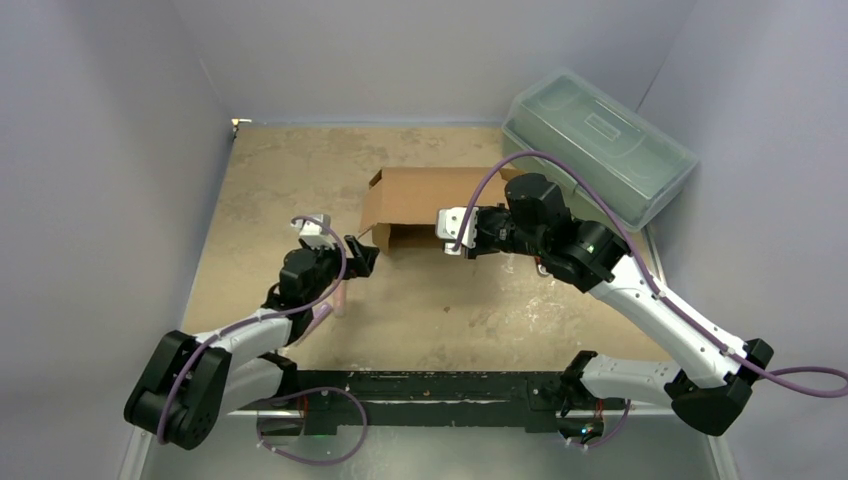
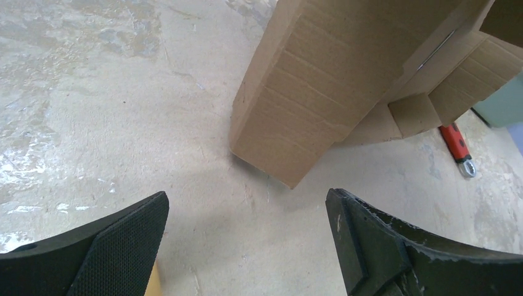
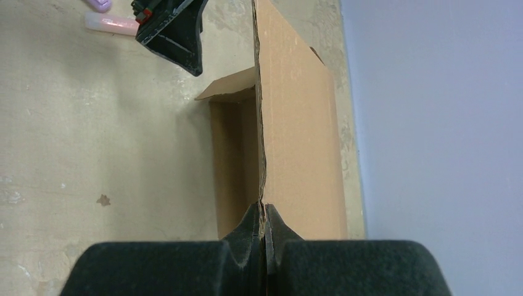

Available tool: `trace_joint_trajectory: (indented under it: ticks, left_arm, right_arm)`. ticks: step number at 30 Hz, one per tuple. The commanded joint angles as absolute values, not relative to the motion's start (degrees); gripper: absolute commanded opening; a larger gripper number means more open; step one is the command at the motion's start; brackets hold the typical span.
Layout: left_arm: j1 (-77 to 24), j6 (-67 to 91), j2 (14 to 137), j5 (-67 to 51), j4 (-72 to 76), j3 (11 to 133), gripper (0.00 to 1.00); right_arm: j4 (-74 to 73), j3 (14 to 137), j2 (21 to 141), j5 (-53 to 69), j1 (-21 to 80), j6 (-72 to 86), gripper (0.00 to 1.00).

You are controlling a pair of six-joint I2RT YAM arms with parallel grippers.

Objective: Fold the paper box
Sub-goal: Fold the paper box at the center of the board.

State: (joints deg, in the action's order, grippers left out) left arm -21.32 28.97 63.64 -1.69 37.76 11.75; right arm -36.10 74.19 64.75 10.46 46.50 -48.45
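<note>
The paper box (image 1: 430, 198) is brown cardboard, partly formed, lying mid-table with one panel raised and an open side facing the arms. My right gripper (image 3: 264, 209) is shut on the thin edge of that upright panel (image 3: 296, 123); in the top view it (image 1: 450, 240) reaches in from the right. My left gripper (image 2: 247, 203) is open with nothing between its fingers, hovering just short of the box's near corner (image 2: 290, 142). From above, it (image 1: 362, 255) sits at the box's left front corner.
A translucent grey-green plastic toolbox (image 1: 600, 145) stands at the back right against the wall. A red-handled tool (image 2: 457, 145) lies on the table past the box. A pink object (image 1: 335, 295) lies under the left arm. Grey walls enclose the table.
</note>
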Motion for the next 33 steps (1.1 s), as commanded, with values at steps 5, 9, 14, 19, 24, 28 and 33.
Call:
trace_joint_trajectory:
  ticks: [5, 9, 14, 19, 24, 28, 33]
  left_arm:
    - [-18.75, 32.44, 62.86, -4.83, 40.96, 13.22, 1.00]
    - [-18.72, 31.04, 61.81, -4.04, 42.39, 12.14, 1.00]
    - [-18.72, 25.29, 66.72, -11.66, 54.01, 10.49, 0.97]
    - [-18.72, 22.75, 74.60, -10.41, 63.57, 10.52, 0.94]
    - [-18.72, 21.95, 83.31, -9.28, 72.72, 12.34, 0.92]
    - [-18.72, 19.67, 88.28, -10.74, 80.23, 13.63, 0.89]
    - [-18.72, 18.64, 89.42, -10.29, 79.88, 15.33, 0.88]
  right_arm:
    - [-36.47, 75.77, 63.87, 12.44, 46.67, -47.81, 0.00]
    - [-36.39, 75.55, 64.00, 12.78, 46.67, -47.81, 0.00]
    - [-36.32, 75.36, 63.72, 13.56, 46.67, -47.72, 0.00]
    - [-36.34, 75.46, 63.32, 14.21, 46.67, -47.64, 0.00]
    - [-36.23, 75.17, 62.89, 14.88, 46.67, -47.57, 0.00]
    - [-36.04, 75.27, 63.33, 15.63, 46.67, -47.46, 0.00]
    - [-35.75, 75.17, 63.46, 16.15, 46.67, -47.29, 0.00]
